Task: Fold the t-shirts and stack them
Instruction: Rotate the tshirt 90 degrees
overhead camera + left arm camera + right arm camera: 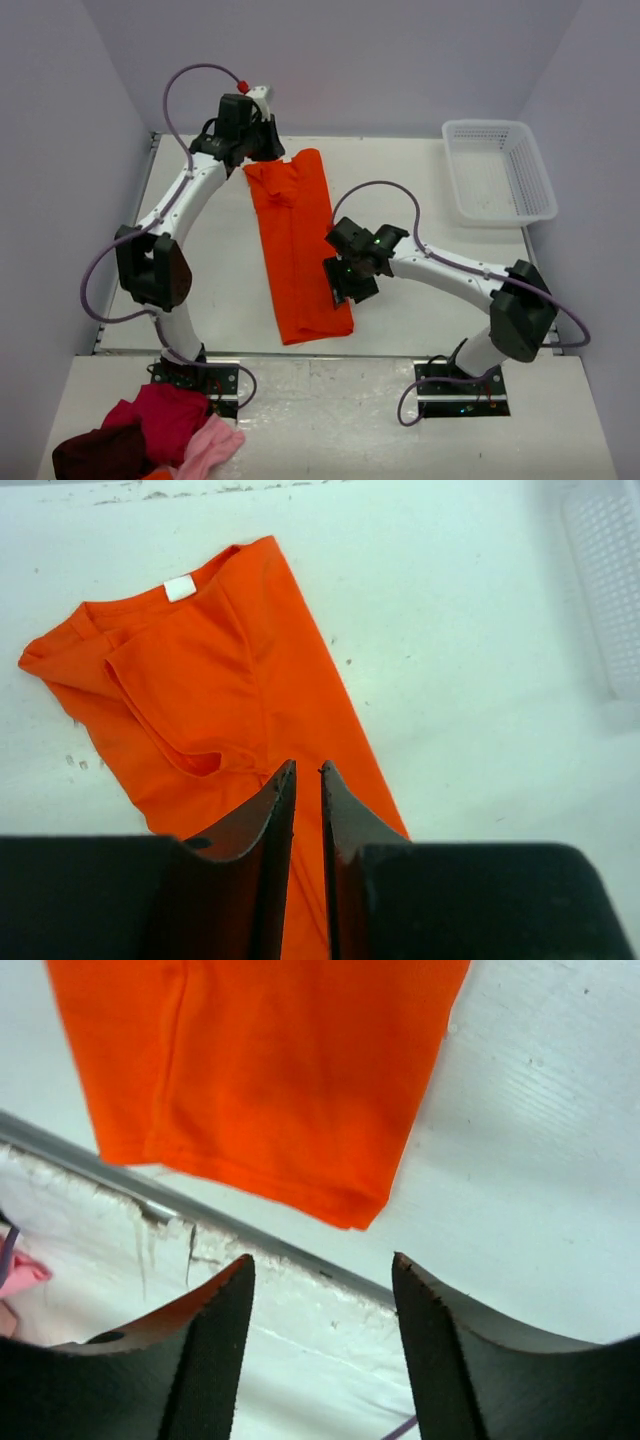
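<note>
Orange soft cloth t-shirt [295,240] lying as a long flat strip.
Pointing collar-far, hem-near; left gripper [307,768] barely parted, right gripper [322,1260] wide, both empty.

We find bare table [420,180] on both sides of the long orange t-shirt [298,245], with the widest stretch between it and the white basket [452,175] in the far right corner. The left arm arches over the left strip, and the left gripper [262,150] sits at the shirt's far end, close to the back wall. The right gripper [345,290] hangs over the shirt's near right edge. A pile of clothes [150,440] lies off the table beside the left base.
</note>
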Robot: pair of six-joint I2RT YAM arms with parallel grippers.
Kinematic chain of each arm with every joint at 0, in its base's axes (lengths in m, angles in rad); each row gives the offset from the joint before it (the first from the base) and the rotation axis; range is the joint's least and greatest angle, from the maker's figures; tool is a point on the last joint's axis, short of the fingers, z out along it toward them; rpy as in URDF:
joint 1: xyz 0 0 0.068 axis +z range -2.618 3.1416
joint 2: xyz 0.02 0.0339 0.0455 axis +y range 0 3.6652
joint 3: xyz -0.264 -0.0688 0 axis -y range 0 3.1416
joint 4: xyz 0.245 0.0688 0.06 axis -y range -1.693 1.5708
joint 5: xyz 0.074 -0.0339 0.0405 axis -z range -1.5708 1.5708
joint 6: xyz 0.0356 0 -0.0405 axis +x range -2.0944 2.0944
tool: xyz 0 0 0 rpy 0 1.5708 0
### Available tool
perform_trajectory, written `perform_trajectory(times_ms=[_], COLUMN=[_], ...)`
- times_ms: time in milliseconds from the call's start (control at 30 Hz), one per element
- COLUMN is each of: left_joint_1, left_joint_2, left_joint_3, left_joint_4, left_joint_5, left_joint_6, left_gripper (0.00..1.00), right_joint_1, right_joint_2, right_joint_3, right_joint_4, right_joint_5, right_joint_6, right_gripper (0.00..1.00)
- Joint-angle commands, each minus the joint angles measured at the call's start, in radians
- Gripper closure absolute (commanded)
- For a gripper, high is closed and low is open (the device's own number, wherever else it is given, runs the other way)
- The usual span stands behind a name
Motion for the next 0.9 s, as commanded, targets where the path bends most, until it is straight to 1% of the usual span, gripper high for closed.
perform_trajectory(times_ms=[0, 67, 100, 133, 167, 200, 233, 267, 333, 367, 400, 433, 467, 500, 533, 600, 700, 800, 867], left_joint_1=[-0.020, -0.047, -0.060, -0.072, -0.087, -0.089, -0.092, -0.101, -0.110, -0.115, -0.115, -0.116, -0.118, -0.119, -0.119, -0.119, -0.119, -0.121, -0.121], left_joint_2=[-0.047, -0.102, -0.128, -0.159, -0.217, -0.244, -0.274, -0.346, -0.429, -0.511, -0.549, -0.589, -0.625, -0.694, -0.725, -0.784, -0.827, -0.866, -0.873], left_joint_3=[-0.024, -0.094, -0.181, -0.229, -0.281, -0.376, -0.428, -0.541, -0.652, -0.709, -0.802, -0.838, -0.870, -0.918, -0.936, -0.981, -1.044, -1.097, -1.121], left_joint_4=[-0.089, -0.156, -0.168, -0.181, -0.208, -0.227, -0.236, -0.231, -0.212, -0.186, -0.176, -0.169, -0.164, -0.159, -0.158, -0.162, -0.158, -0.136, -0.127], left_joint_5=[-0.052, -0.055, -0.062, -0.075, -0.079, -0.061, -0.038, 0.003, 0.040, 0.072, 0.089, 0.106, 0.115, 0.112, 0.108, 0.118, 0.157, 0.181, 0.197], left_joint_6=[-0.058, -0.098, -0.113, -0.132, -0.174, -0.198, -0.225, -0.271, -0.305, -0.339, -0.354, -0.368, -0.389, -0.394, -0.399, -0.402, -0.431, -0.449, -0.457], left_gripper=[0.82, 0.75, 0.70, 0.68, 0.64, 0.62, 0.60, 0.58, 0.57, 0.54, 0.45, 0.41, 0.39, 0.28, 0.25, 0.22, 0.21, 0.22, 0.25], right_joint_1=[0.004, -0.014, -0.030, -0.050, -0.100, -0.125, -0.149, -0.183, -0.188, -0.189, -0.191, -0.191, -0.191, -0.199, -0.203, -0.206, -0.208, -0.209, -0.220], right_joint_2=[-0.099, -0.137, -0.177, -0.195, -0.211, -0.224, -0.246, -0.252, -0.246, -0.239, -0.228, -0.219, -0.203, -0.196, -0.191, -0.174, -0.140, -0.123, -0.116], right_joint_3=[0.026, -0.052, -0.091, -0.174, -0.216, -0.257, -0.333, -0.365, -0.424, -0.435, -0.443, -0.455, -0.458, -0.463, -0.472, -0.480, -0.486, -0.498, -0.514], right_joint_4=[-0.114, -0.097, -0.056, -0.027, 0.036, 0.070, 0.108, 0.180, 0.240, 0.265, 0.304, 0.325, 0.340, 0.377, 0.395, 0.433, 0.458, 0.477, 0.489], right_joint_5=[0.026, 0.009, -0.004, -0.056, -0.093, -0.131, -0.200, -0.239, -0.280, -0.314, -0.330, -0.339, -0.365, -0.383, -0.396, -0.423, -0.454, -0.454, -0.449], right_joint_6=[-0.004, -0.003, 0.002, 0.009, 0.016, 0.019, 0.020, 0.010, 0.003, -0.004, -0.004, -0.003, 0.003, 0.005, 0.011, 0.026, 0.043, 0.049, 0.059], right_gripper=[0.39, 0.26, 0.25, 0.24, 0.24, 0.24, 0.25, 0.25, 0.26, 0.26, 0.26, 0.26, 0.27, 0.26, 0.26, 0.26, 0.27, 0.27, 0.27])
